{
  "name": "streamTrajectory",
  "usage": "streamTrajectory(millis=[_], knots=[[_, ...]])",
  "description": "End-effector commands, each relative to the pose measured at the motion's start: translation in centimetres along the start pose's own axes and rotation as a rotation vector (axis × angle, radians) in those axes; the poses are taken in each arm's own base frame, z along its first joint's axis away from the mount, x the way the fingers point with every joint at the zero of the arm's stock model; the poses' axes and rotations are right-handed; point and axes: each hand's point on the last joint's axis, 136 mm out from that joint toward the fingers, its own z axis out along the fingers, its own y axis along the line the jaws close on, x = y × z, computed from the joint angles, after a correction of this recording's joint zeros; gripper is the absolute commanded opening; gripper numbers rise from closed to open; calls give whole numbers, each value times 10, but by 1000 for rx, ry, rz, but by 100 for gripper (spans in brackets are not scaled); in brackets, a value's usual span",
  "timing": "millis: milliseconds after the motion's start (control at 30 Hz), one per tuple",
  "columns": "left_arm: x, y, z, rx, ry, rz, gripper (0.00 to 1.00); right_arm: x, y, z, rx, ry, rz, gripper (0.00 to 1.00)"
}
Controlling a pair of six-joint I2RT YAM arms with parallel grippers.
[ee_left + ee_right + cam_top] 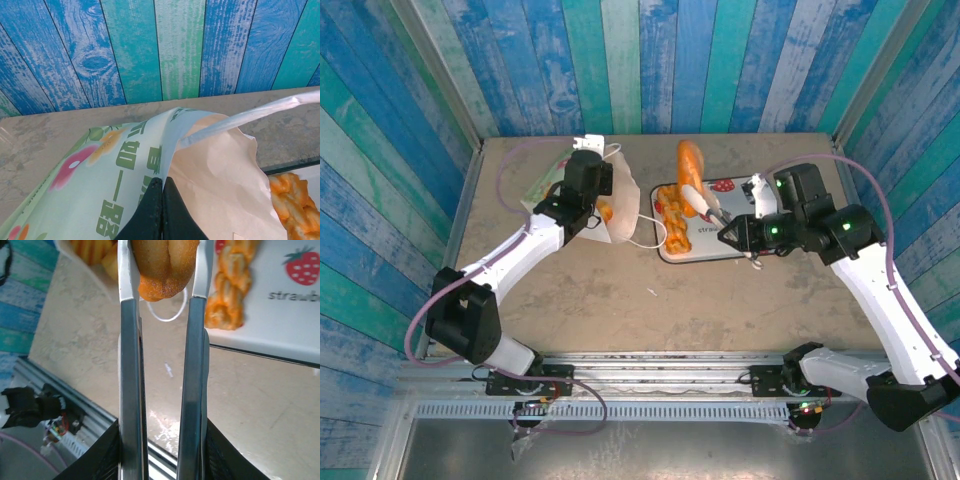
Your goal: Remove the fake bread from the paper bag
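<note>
White paper bag (623,195), one, at the table's (620,300) far left. Left arm stretched forward to it; left pincer (162,200) closed flat on the bag's rim. Bread, three pieces counted: one (606,212) in the bag mouth, one twist (674,228) on the strawberry tray (715,247), one roll (162,265) (703,203) gripped by the right pincer over the tray. Right arm bent inward.
</note>
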Motion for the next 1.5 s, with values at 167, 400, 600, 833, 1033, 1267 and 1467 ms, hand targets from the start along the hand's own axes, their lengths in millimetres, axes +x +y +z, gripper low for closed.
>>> streamTrajectory(millis=[167,400,600,833,1033,1267,1467], knots=[[-7,-5,0,36,-15,11,0,11,-51,19,166,60,12,17],[-6,-7,-3,58,-19,20,0,19,-73,35,225,141,29,17],[-7,-9,-4,69,-19,24,0,24,-86,45,273,194,30,18],[-9,-11,-6,84,-22,30,0,30,-92,55,280,236,32,18],[-11,-12,-9,98,-29,20,0,33,-96,56,290,246,24,18],[-15,-12,-11,102,-40,13,0,38,-99,60,296,268,26,18],[-11,-12,-8,97,-26,20,0,40,-102,64,303,282,26,18]])
